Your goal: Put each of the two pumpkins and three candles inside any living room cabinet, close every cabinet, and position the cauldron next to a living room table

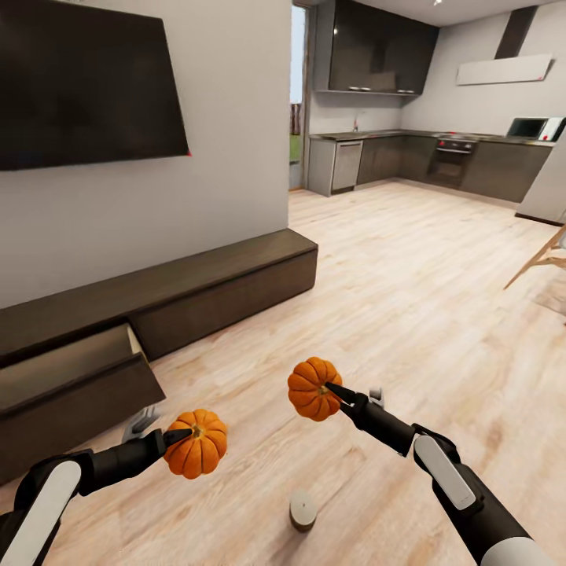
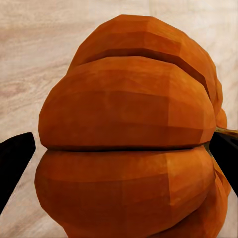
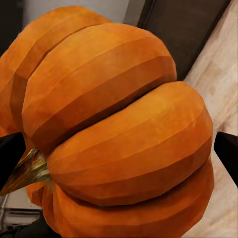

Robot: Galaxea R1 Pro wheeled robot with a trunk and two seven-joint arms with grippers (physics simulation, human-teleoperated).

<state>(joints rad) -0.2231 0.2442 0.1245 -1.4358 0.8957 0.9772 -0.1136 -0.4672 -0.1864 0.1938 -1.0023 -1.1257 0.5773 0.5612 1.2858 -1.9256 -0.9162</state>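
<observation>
My left gripper (image 1: 182, 437) and right gripper (image 1: 336, 391) each clamp a ribbed bright-orange pumpkin, left (image 1: 196, 453), right (image 1: 312, 388), above the pale wood floor (image 1: 409, 275); the long dark-brown wooden cabinet's pulled-out drawer (image 1: 75, 401) lies forward-left, nearer my left arm.

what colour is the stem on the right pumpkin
Straw-tan with dark streaks, on the pumpkin; the right wrist view shows the stem best.

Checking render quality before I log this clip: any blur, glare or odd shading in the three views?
Head view: sharp, evenly lit, faint shadows under the stubby grey-beige candle on the floor. Left wrist view: ribbed orange pumpkin very close, faceted shading, floor behind soft. Right wrist view: second orange pumpkin equally close, low-polygon bands visible, background blurred. No glare.
</observation>
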